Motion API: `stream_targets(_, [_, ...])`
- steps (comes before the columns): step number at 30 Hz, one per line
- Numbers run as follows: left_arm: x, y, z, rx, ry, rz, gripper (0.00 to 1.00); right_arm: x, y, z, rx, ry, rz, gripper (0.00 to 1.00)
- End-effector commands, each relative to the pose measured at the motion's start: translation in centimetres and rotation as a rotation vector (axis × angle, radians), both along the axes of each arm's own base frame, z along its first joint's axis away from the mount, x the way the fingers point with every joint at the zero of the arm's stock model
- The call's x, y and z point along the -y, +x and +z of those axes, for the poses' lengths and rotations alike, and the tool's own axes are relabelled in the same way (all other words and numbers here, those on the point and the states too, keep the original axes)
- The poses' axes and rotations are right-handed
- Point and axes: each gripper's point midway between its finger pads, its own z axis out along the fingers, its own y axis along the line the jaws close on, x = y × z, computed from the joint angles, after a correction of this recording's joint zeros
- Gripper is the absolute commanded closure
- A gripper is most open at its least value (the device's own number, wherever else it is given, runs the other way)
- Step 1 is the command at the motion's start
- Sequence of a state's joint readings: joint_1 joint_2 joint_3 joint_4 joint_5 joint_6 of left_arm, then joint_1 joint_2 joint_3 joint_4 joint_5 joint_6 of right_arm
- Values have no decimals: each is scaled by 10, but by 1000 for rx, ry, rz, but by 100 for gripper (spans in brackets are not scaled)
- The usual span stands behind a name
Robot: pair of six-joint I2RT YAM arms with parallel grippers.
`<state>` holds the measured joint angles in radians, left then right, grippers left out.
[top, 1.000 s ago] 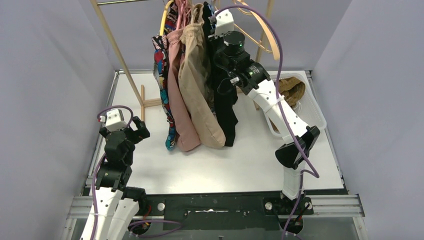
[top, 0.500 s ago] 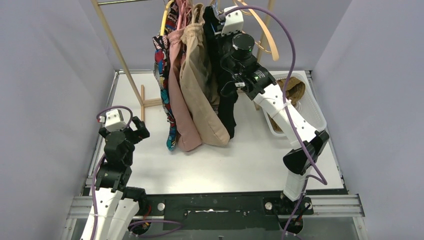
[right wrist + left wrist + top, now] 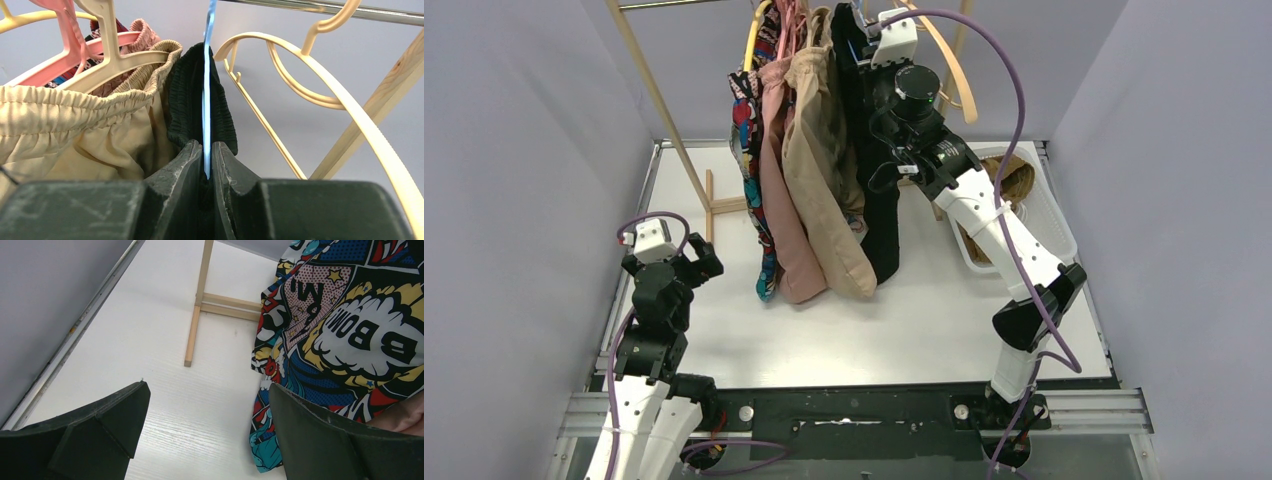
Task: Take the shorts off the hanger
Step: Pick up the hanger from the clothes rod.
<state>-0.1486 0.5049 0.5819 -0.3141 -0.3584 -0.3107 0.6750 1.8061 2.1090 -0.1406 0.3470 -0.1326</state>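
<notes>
Several shorts hang on hangers from a rail: comic-print shorts [image 3: 749, 130], dusty pink shorts [image 3: 779, 220], beige shorts [image 3: 824, 180] and black shorts [image 3: 879, 210]. My right gripper [image 3: 864, 18] is raised at the rail. In the right wrist view it [image 3: 206, 160] is shut on the black shorts' waistband [image 3: 190, 95], with the thin light-blue hanger [image 3: 206, 90] between its fingers. The beige shorts [image 3: 85, 135] sit to its left on a cream hanger [image 3: 120, 62]. My left gripper [image 3: 699, 262] is open and empty low over the table; its wrist view [image 3: 207, 410] shows the comic-print shorts [image 3: 350, 325] to the right.
Mustard-brown shorts [image 3: 1014, 180] lie in a white basket [image 3: 1056, 215] at the back right. Empty cream hangers [image 3: 310, 65] hang right of the black shorts on the metal rail [image 3: 320, 7]. The wooden rack's post [image 3: 385, 95] and foot [image 3: 197, 310] stand on the white table [image 3: 924, 320].
My right gripper has moved up and a little right along the rail, holding the black waistband; the black shorts shifted with it. The left arm has not moved.
</notes>
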Motion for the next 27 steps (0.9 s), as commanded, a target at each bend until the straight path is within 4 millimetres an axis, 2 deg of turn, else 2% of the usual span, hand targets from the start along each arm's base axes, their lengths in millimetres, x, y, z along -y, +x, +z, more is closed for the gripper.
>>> stream_targets(1, [-2, 2, 19, 63, -12, 11, 9, 29, -46, 103, 247, 185, 27, 100])
stream_targets(5, [-2, 2, 19, 63, -12, 12, 9, 31, -52, 114, 262, 173, 25, 100])
stream_targets(10, [-2, 3, 18, 58, -11, 12, 9, 27, -54, 105, 235, 150, 53, 100])
stream_targets(15, [-2, 4, 18, 54, -9, 11, 9, 24, -62, 91, 177, 130, 68, 100])
stream_targets(18, [-2, 3, 17, 52, -8, 13, 9, 23, -70, 73, 121, 87, 106, 100])
stream_targets(22, [-3, 4, 18, 54, -8, 16, 9, 22, -92, 59, 108, 61, 187, 100])
stream_targets(27, [-2, 6, 14, 38, -5, 14, 10, 35, -108, 47, 83, 61, 188, 100])
